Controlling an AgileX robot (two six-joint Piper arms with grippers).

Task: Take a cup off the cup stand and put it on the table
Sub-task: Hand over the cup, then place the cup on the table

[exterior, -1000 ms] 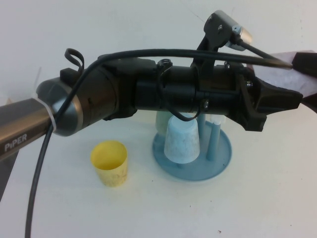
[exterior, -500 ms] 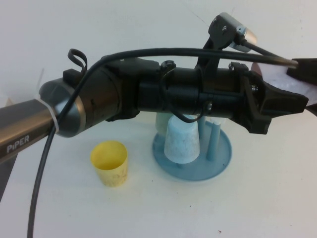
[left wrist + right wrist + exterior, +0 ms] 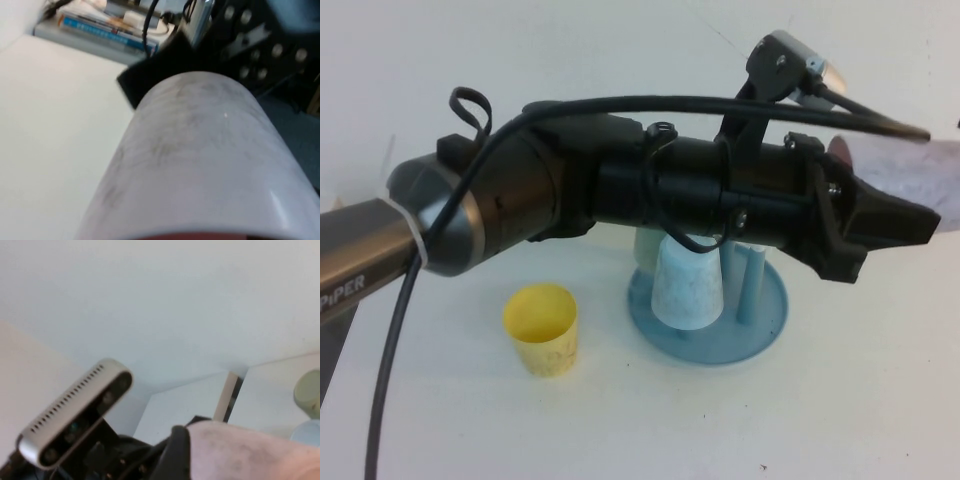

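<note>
The pale pink speckled cup (image 3: 910, 168) lies sideways in the air at the right, above and right of the cup stand (image 3: 760, 335). My left arm reaches across the high view, and my left gripper (image 3: 920, 205) is shut on the cup's near end. The cup fills the left wrist view (image 3: 200, 160). In the right wrist view the cup (image 3: 250, 452) lies close below the camera, with a black left finger (image 3: 177, 455) at its end. My right gripper is at or past the right edge of the high view, close to the cup's far end.
A light blue cup (image 3: 688, 285) sits upside down on a peg of the stand, with a pale green cup (image 3: 645, 245) behind it. A yellow cup (image 3: 542, 328) stands upright on the white table (image 3: 840, 420), left of the stand. The left arm hides the back part of the table.
The black right gripper that showed at the right edge beside the cup has slid out of the high view. My left gripper and the cup have shifted a little right and down.
</note>
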